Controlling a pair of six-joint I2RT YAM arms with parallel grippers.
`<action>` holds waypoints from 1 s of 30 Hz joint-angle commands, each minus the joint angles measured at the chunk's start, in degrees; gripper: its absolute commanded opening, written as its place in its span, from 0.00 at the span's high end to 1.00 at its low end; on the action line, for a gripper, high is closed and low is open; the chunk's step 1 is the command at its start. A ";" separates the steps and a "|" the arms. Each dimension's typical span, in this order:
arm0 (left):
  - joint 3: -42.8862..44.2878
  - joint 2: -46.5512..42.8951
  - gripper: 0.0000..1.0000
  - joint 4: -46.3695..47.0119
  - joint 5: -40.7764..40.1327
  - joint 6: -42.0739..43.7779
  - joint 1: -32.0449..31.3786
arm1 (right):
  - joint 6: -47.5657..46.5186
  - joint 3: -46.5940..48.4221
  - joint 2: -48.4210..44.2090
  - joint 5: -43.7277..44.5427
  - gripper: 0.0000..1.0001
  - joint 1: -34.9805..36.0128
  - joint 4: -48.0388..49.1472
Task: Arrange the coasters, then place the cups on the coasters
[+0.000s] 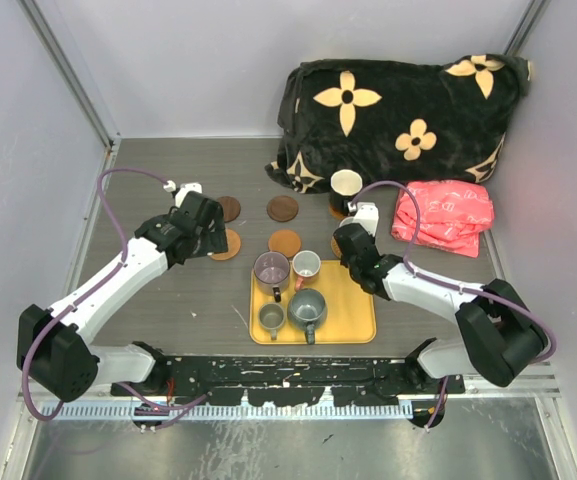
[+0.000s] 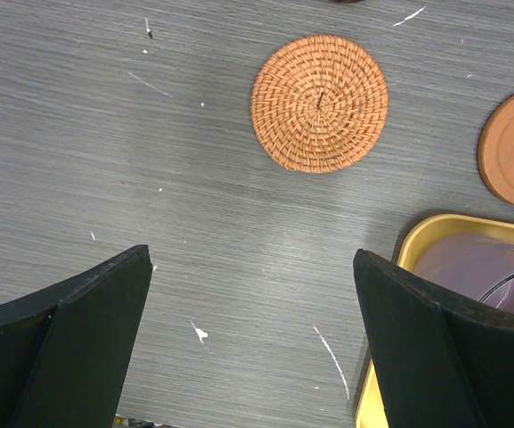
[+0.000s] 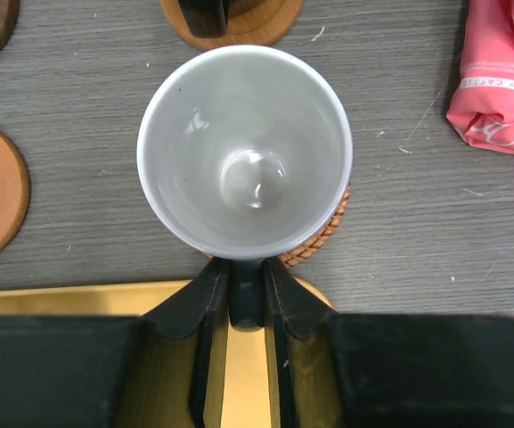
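Now, the coaster work looks finished: 6 coasters point(image 1: 283, 208) lie on the bench point(image 1: 168, 170) just beyond the yellow tray point(image 1: 353, 320), in 2 rows of 3.

On to the cups, and 1 is home. The black cup point(image 1: 345, 184) stands on the coaster furthest beyond the tray's right corner.

Number 2 is in play. The right hand point(image 3: 246, 276) is clamped tight on the handle of a grey cup point(image 3: 243, 152). That cup is right over the wicker coaster point(image 3: 326, 234) just off the tray's far right corner. Whether it is touching down or a hair above, I cannot tell.

The left hand point(image 2: 252, 259) is spread wide with nothing in it. It hangs over bare bench off the tray's far left corner, near the other wicker coaster point(image 2: 319, 102).

Left to do, by my reckoning: let this one go, then move the 4 in the tray, namely the purple cup point(image 1: 271, 268), white cup point(image 1: 306, 264), small olive cup point(image 1: 271, 317) and second grey cup point(image 1: 307, 308). That puts the cup work about a third done.
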 commanded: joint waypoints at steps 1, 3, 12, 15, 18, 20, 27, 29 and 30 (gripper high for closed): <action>2.07 -0.35 0.02 0.92 -1.35 0.56 0.07 | 1.16 -0.37 -0.07 1.05 0.99 -0.48 6.30; 2.09 -0.35 0.02 0.85 -1.32 0.45 0.03 | 1.74 -0.89 0.12 0.85 0.99 -0.50 6.49; 1.81 -0.35 0.02 0.92 -1.18 0.30 0.03 | 2.33 -1.40 0.31 1.23 0.99 -0.51 5.78; 1.88 -0.36 0.02 1.00 -1.22 0.37 0.02 | 2.87 -1.36 0.22 1.68 0.96 -0.50 5.07; 1.91 -0.38 0.02 0.99 -1.18 0.38 0.03 | 2.94 -1.26 -0.19 1.87 0.81 -0.50 4.62; 1.88 -0.36 0.02 1.10 -1.11 0.32 0.03 | 2.99 -1.20 -0.30 2.01 0.76 -0.54 4.27; 1.88 -0.35 0.02 1.08 -0.98 0.25 0.03 | 3.43 -0.74 -0.20 2.56 0.62 -0.50 3.31; 1.91 -0.37 0.02 1.10 -1.02 0.30 0.03 | 3.59 -0.63 -0.39 2.46 0.61 -0.54 3.04; 1.91 -0.37 0.02 1.10 -1.05 0.28 0.03 | 3.57 -0.61 -0.51 2.47 0.61 -0.53 2.84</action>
